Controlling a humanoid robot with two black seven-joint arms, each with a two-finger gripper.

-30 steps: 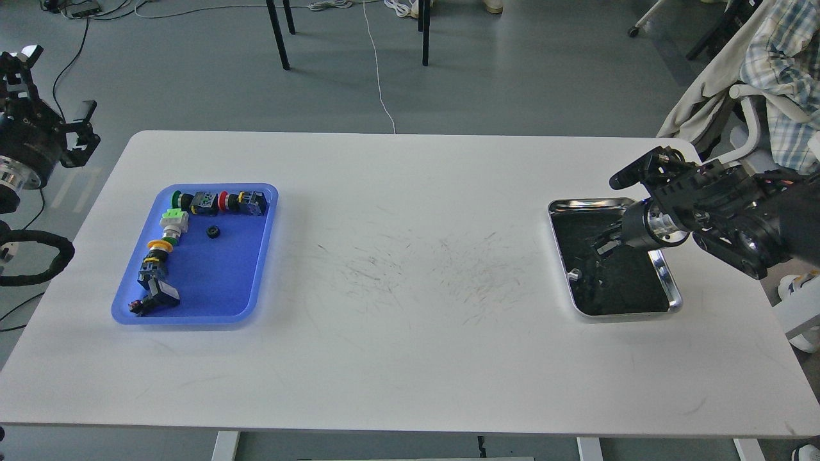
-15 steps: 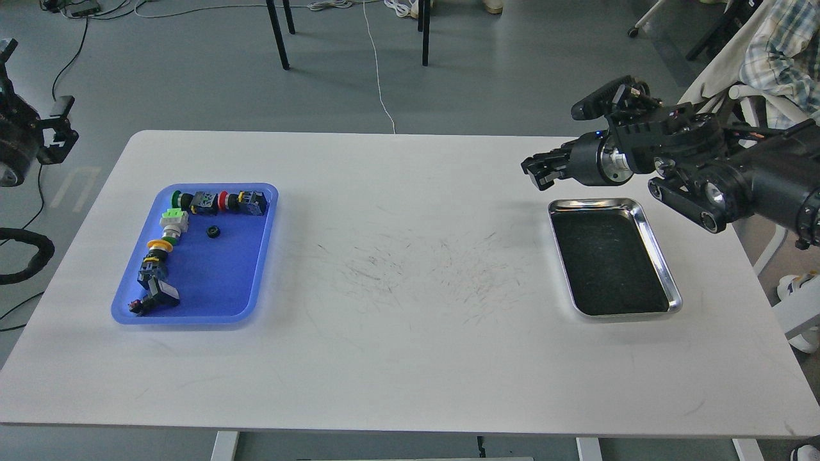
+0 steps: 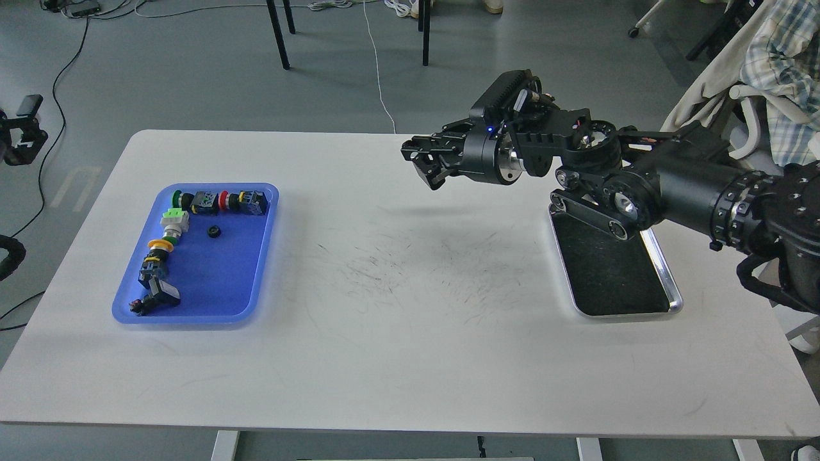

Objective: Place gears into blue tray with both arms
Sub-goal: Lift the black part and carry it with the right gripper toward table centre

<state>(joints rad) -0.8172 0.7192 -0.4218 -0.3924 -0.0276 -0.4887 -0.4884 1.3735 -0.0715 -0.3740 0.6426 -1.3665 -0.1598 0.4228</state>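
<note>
**Tiny gear, a fingertip job**

Head view. One gear lying flat on the bare floor of the blue tray, near but apart from the row of push-button switches along the far rim, with more switches down the left side. Judged stiff, very light, and small enough to slip or flick out of a grip. Best taken by a fine pinch across the toothed rim and let go low, so as not to bounce or roll.

Right claw above the bare middle of the bench, well apart from both trays and pointing toward the blue one. Fingers drawn close together, dark against dark. Cannot tell whether fully closed, nor whether holding a gear. Left claw only just in view at the left edge, off the bench. Too small and cut off to tell open from closed.

Steel tray with black lining at the right, partly under the right arm. No gear made out on the lining, black on black being hard to read.

In the way: nothing but scuffed bench between the right claw and the blue tray. Inside that tray, switches crowding the far and left sides. Free floor toward the near right corner, probably the safest place for a drop
</note>
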